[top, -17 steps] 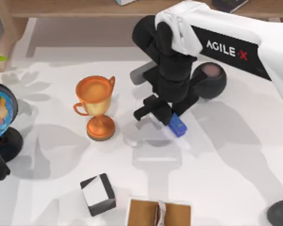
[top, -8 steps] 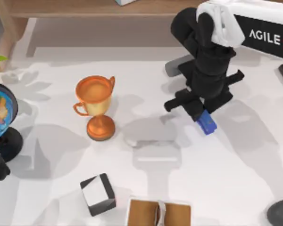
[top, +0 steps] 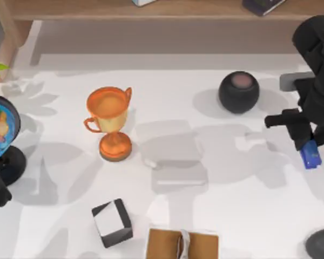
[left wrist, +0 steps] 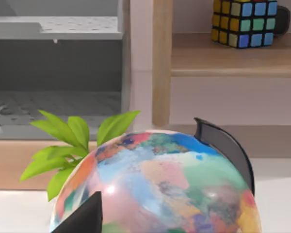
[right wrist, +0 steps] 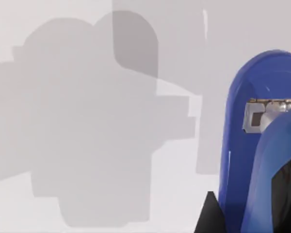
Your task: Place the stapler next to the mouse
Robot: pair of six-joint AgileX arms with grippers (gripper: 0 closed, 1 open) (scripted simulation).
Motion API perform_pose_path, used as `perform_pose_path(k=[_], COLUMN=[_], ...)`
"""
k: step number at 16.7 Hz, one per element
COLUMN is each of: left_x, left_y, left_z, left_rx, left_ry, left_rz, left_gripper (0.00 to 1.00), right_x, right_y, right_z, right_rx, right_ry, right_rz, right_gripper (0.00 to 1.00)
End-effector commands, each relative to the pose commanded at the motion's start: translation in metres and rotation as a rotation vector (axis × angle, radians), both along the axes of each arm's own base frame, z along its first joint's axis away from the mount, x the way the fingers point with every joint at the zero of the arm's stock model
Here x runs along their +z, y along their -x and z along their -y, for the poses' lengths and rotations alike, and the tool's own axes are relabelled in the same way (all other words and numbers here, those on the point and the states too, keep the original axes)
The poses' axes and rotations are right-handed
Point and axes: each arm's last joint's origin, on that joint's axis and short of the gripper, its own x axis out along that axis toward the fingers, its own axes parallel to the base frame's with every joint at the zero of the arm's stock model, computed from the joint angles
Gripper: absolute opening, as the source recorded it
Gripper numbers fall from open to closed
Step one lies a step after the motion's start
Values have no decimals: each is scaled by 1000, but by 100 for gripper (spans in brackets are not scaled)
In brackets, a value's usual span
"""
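While the white table (top: 248,205) is viewed from above, the right arm is seen at 3 o'clock, against the table's right edge. The right gripper (top: 308,148) is clamped on the stapler (top: 311,155), whose blue end projects below the black fingers; in the right wrist view the stapler (right wrist: 262,145) is held above the bare tabletop. A globe (top: 1,127) is located at 9 o'clock, with the parked left arm just beside it at the left edge; whether the left gripper is apart or together cannot be told. An orange trophy (top: 110,121) stands upright at 10 o'clock. A black ball-shaped speaker (top: 238,91) with a pinkish top is positioned at 1 o'clock, well apart from the stapler. A black-and-white cube (top: 113,222) lies at 7 o'clock, and a brown box (top: 181,244) at 6 o'clock. A dark rounded object, presumably the mouse (top: 321,245), is partly visible at 5 o'clock, in the corner, apart from the stapler.
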Motion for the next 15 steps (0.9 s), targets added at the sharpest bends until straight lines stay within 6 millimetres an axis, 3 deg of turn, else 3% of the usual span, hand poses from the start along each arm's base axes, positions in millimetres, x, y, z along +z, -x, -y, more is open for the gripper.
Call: perform_pose_path(k=[4, 15], left_x=[0, 0], left_y=[0, 0], left_z=[0, 0], left_rx=[0, 0], left_ry=[0, 0], left_rz=[0, 0], left_gripper=[100, 100], right_x=[1, 9], right_y=[15, 16], right_z=[26, 18], right_rx=[-88, -39], right_ry=[0, -8], right_rz=[9, 29], right_gripper=[0, 0])
